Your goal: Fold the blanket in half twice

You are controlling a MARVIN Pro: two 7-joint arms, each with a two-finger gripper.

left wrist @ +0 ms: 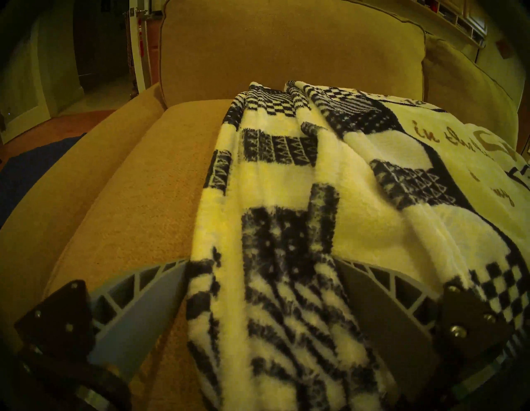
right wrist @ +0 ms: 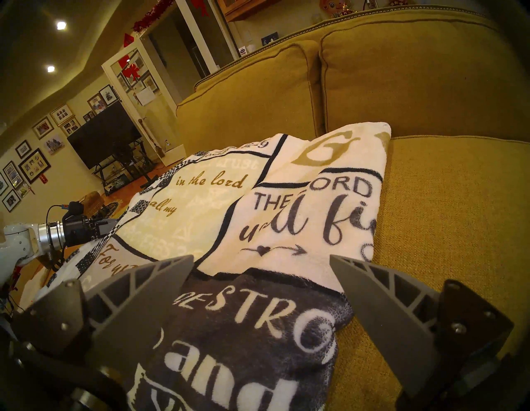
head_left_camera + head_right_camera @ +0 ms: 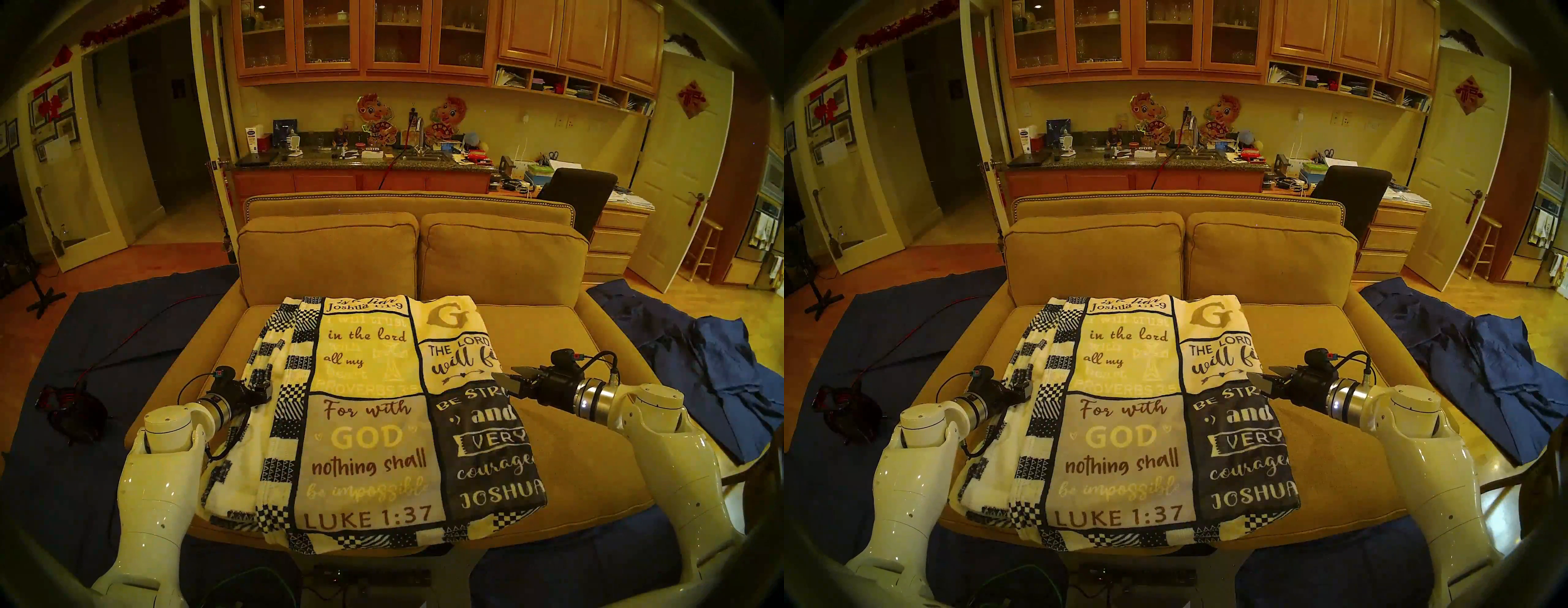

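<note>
So both grippers were spread wide and neither was actually pinching anything. The left gripper (image 1: 258,272) sat low at the left edge of the blanket (image 3: 373,420), with the patterned border bunched up in the gap between its fingers (image 1: 137,304). One finger was out over the bare couch cushion (image 3: 203,361) and the other lay over the plush fabric. The fabric looked like it brushed the inner faces, but the jaws stood apart, so no grip. The right gripper (image 2: 261,264) hung just over the right edge of the blanket, jaws wide, around the spot where the cream "THE LORD" panel met the dark "BE STRONG" panel. I couldn't tell if its fingertips (image 2: 341,264) touched the cloth or just floated above it.

The blanket itself lay already folded down to a long rectangle on the seat of the couch (image 3: 500,254), between the two grippers, printed side up. Its near end drooped over the front edge of the seat. On the left gripper's side the layers were stepped, so several border strips showed side by side with a cream strip outermost. On the right gripper's side the edge was one clean rounded line.

Room-wise, there was bare cushion outside each gripper and behind the far end of the blanket up to the back cushions. A dark blue cloth (image 3: 700,382) lay on the floor well beyond the right gripper.
</note>
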